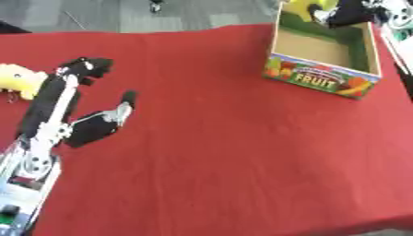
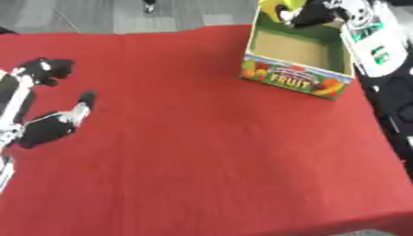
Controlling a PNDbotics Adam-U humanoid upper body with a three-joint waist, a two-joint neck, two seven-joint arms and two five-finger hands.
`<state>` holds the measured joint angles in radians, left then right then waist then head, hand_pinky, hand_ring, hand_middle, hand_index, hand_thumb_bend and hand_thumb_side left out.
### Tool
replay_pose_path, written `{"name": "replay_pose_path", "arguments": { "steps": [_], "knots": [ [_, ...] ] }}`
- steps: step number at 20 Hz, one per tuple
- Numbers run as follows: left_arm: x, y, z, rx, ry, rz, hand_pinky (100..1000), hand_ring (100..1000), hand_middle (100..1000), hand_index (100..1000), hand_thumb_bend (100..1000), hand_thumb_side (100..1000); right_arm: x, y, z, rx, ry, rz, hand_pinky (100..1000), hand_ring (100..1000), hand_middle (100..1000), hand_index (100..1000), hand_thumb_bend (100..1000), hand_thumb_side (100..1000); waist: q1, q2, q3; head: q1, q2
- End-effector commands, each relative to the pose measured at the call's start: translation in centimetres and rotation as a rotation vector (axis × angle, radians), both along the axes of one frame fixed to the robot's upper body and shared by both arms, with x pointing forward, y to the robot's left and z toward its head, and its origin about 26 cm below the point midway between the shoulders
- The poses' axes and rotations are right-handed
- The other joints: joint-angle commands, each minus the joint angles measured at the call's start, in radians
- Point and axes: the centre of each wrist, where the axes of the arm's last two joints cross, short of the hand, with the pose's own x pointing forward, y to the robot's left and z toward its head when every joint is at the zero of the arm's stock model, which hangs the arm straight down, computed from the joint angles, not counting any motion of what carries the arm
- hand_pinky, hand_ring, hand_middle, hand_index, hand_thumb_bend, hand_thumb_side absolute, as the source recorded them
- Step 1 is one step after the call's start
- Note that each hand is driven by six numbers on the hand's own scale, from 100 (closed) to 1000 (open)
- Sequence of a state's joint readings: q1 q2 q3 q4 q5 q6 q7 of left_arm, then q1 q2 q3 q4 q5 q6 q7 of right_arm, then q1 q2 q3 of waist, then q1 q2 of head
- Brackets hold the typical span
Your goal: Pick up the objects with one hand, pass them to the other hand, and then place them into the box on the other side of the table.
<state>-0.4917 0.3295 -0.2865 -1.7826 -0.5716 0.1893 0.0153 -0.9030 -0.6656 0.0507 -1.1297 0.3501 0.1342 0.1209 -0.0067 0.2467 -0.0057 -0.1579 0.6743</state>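
Readable: "FRUIT" in yellow-green capitals on the near outer wall of the cardboard box [image 1: 322, 76], set on a dark patch amid printed pictures of fruit. Above that word, a line of smaller print, too blurred to make out. On the white forearm casing [image 2: 373, 44] beside the box, some green marks, not legible as letters. No other text, number or sign legible anywhere.
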Motion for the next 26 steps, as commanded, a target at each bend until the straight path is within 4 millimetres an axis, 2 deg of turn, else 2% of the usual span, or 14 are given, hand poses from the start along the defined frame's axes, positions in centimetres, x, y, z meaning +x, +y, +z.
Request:
{"name": "replay_pose_path", "arguments": {
  "steps": [1,9,12,13,16,19,22,26],
  "knots": [
    [-0.3,0.5,1.3,-0.007,-0.043,0.000,734,736,692,829,327,475,0.1,-2.5,0.9,-0.030,-0.038,-0.087,817,755,536,598,100,100,0.001,-0.013,0.001,-0.016,-0.024],
    [-0.5,0.5,1.8,-0.034,-0.055,-0.002,737,737,692,826,325,477,1.4,-4.5,-2.0,-0.065,0.007,-0.137,825,784,594,660,108,100,0.012,-0.005,0.013,-0.045,-0.046],
    [-0.5,0.5,1.9,-0.040,-0.056,-0.002,737,737,692,826,326,479,1.6,-4.8,-2.7,-0.075,0.024,-0.139,846,831,705,751,157,177,0.015,0.000,0.017,-0.050,-0.054],
    [-0.5,0.5,1.9,-0.041,-0.057,-0.001,737,737,692,826,326,479,1.7,-4.9,-2.9,-0.081,0.031,-0.139,869,882,796,847,217,254,0.016,0.001,0.018,-0.051,-0.054],
    [-0.5,0.5,1.9,-0.044,-0.057,0.004,737,737,693,827,328,480,1.7,-5.0,-3.0,-0.120,0.043,-0.126,910,963,920,945,352,403,0.017,0.002,0.019,-0.048,-0.051],
    [-0.5,0.6,1.9,-0.046,-0.057,0.008,740,738,693,828,331,481,1.6,-5.1,-2.9,-0.146,0.033,-0.115,925,989,931,959,401,495,0.017,0.001,0.018,-0.040,-0.043],
    [-0.5,0.6,1.9,-0.045,-0.055,0.010,741,738,693,828,331,481,1.5,-5.2,-2.8,-0.151,0.025,-0.109,927,994,934,968,410,515,0.017,-0.001,0.017,-0.033,-0.038],
    [-0.4,0.6,1.8,-0.042,-0.050,0.015,741,739,694,829,336,484,1.3,-5.2,-2.5,-0.150,0.011,-0.106,929,998,938,980,422,484,0.015,-0.002,0.017,-0.028,-0.034]
  ]
}}
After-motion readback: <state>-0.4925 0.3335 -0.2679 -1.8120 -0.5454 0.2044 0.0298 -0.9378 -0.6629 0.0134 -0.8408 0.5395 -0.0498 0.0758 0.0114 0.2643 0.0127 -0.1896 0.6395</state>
